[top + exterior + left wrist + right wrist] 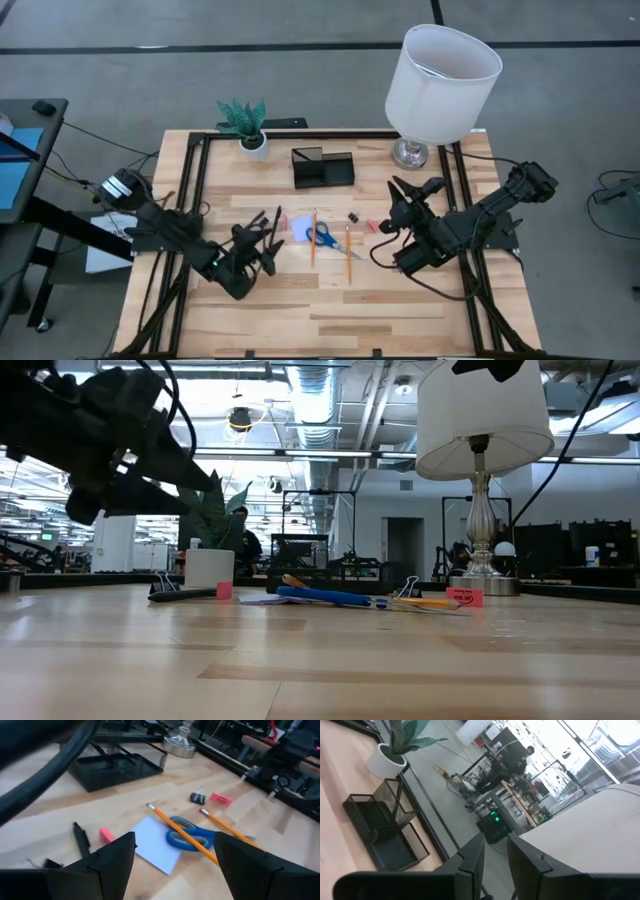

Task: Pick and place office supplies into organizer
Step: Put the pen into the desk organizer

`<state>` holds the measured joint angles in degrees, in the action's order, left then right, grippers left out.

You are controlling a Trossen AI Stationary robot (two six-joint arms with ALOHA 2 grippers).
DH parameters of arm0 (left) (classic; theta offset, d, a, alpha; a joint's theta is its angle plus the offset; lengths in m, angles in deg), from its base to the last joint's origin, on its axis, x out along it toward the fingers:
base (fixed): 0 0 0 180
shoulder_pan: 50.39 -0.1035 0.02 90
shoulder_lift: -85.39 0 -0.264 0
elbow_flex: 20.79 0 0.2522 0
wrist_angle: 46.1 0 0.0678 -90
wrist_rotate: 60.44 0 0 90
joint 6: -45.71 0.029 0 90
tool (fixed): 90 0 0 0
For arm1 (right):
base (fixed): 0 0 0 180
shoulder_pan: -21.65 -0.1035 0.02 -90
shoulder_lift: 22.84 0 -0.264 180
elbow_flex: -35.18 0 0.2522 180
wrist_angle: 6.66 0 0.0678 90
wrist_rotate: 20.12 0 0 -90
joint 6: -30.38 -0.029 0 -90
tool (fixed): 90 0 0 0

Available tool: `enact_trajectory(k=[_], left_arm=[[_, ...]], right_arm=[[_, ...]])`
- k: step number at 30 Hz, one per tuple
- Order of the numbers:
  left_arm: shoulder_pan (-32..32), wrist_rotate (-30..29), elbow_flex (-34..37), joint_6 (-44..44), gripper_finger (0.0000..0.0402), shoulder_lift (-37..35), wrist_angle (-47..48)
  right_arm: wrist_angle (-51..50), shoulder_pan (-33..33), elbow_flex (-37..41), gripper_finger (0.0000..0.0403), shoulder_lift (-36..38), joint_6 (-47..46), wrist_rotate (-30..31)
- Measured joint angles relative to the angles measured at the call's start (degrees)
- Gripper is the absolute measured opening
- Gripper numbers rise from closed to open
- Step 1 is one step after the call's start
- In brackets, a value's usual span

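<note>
Left gripper (172,852) left of scissors (187,834)

I find no readable text, label, brand, number or sign anywhere around me, neither on the things lying on my table nor in the room behind it.

Bright even overhead light; soft shadows; low view backlit by ceiling lights (240,420); wrist views blurred.
</note>
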<state>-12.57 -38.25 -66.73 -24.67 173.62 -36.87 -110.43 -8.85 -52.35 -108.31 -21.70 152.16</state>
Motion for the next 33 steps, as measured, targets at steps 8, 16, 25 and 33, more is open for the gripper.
enact_trajectory(k=[8,16,25,33], left_arm=[[3.9,3.0,-8.6,-12.0,0.0263,2.9,21.0],[8.4,8.0,-15.2,-24.7,0.0263,3.7,40.2],[8.4,8.6,-16.3,-30.2,0.0263,13.3,37.5],[8.6,7.3,-24.1,-28.8,0.0263,22.4,37.9]], right_arm=[[0.0,0.0,0.0,0.0077,0.0,-0.5,-2.5],[0.0,-1.2,0.0,0.0077,0.0,-3.4,-3.1],[0.0,-1.8,0.0,0.0077,0.0,-3.5,-4.4],[0.0,-5.2,0.0,0.0077,0.0,-4.8,-5.6]])
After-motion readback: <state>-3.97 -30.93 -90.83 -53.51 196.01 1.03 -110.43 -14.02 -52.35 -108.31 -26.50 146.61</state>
